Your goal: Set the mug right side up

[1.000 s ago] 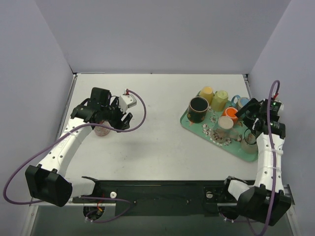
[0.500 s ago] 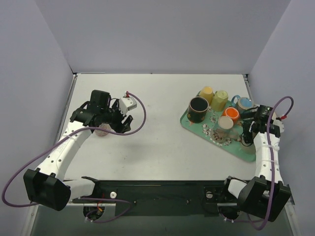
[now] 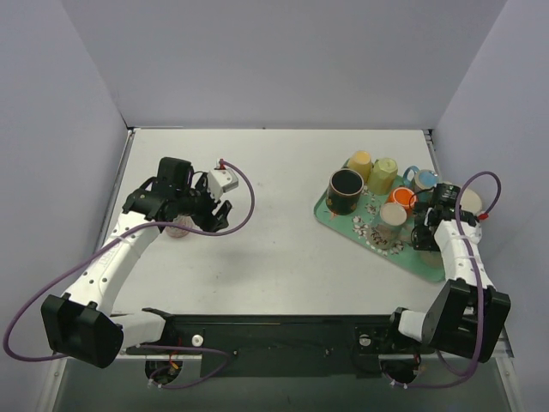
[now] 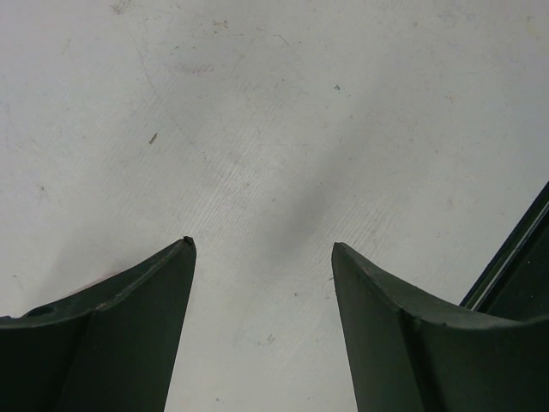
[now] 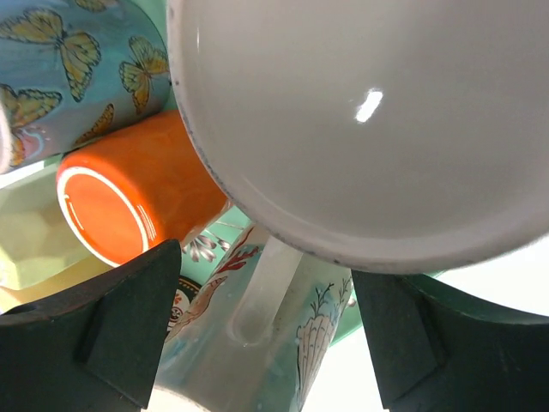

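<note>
A pale teal mug (image 5: 326, 343) with seashell and coral prints sits at the right end of the green tray (image 3: 410, 257). Its handle (image 5: 266, 287) faces my right wrist camera and a separate white round object (image 5: 369, 120) fills the top of that view. My right gripper (image 5: 266, 257) is open, one finger on each side of the mug's body, with a sliver of gap on the right. From above, the right gripper (image 3: 425, 230) covers most of this mug. My left gripper (image 4: 262, 249) is open and empty over bare table; from above the left gripper (image 3: 220, 211) hovers at the left.
Also on the tray are a black mug (image 3: 346, 190), two yellow mugs (image 3: 360, 163), an orange mug (image 5: 137, 197), a blue butterfly mug (image 5: 77, 77) and a beige mug (image 3: 393, 219). A pinkish mug (image 3: 177, 227) peeks out under the left arm. Walls enclose the table.
My right gripper has swung left from the tray's right edge onto the seashell mug, its fingers narrowing. The left arm shifted slightly a second ago and has held still since.
</note>
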Controlling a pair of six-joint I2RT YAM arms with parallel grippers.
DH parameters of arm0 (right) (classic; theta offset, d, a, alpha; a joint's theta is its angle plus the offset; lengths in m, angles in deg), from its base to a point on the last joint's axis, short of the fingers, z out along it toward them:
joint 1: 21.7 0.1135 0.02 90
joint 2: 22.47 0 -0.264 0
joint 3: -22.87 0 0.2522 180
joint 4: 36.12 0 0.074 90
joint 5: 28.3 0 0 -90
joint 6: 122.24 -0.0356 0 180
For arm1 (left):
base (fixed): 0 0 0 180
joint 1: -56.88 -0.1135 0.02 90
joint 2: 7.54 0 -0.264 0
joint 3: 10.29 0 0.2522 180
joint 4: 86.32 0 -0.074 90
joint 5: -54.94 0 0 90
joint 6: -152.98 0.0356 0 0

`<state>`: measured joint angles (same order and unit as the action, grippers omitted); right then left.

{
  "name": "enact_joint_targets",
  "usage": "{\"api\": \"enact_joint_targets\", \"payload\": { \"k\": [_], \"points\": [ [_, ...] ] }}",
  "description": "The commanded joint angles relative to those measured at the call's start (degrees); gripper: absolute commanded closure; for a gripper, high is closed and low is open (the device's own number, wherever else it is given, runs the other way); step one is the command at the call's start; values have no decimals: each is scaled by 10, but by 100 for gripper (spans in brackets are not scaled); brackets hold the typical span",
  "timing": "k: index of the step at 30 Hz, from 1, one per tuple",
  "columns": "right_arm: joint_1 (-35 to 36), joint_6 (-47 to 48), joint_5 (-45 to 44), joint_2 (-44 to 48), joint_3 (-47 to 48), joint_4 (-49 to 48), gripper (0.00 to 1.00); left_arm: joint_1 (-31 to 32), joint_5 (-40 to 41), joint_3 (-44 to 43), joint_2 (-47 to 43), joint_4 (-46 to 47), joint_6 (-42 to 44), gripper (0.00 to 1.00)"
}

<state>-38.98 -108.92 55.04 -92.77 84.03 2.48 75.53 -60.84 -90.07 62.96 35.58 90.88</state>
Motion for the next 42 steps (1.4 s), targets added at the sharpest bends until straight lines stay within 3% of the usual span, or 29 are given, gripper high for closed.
{"api": "enact_joint_targets", "payload": {
  "k": [1,13,20,30,42],
  "points": [
    [15,-10,-6,-26,14,-6,25,2,-15,-6,-6,24,-8,25],
    [25,-10,26,-95,7,-66,34,2,-10,-6,-4,29,-14,25],
    [33,-21,40,-91,-6,-82,39,2,-9,-6,-3,31,-14,25],
    [84,57,-151,43,83,44,33,2,-7,-3,-4,33,-12,25],
    [93,32,-97,-38,78,36,30,2,-7,-3,-5,31,-9,25]
  ]
}}
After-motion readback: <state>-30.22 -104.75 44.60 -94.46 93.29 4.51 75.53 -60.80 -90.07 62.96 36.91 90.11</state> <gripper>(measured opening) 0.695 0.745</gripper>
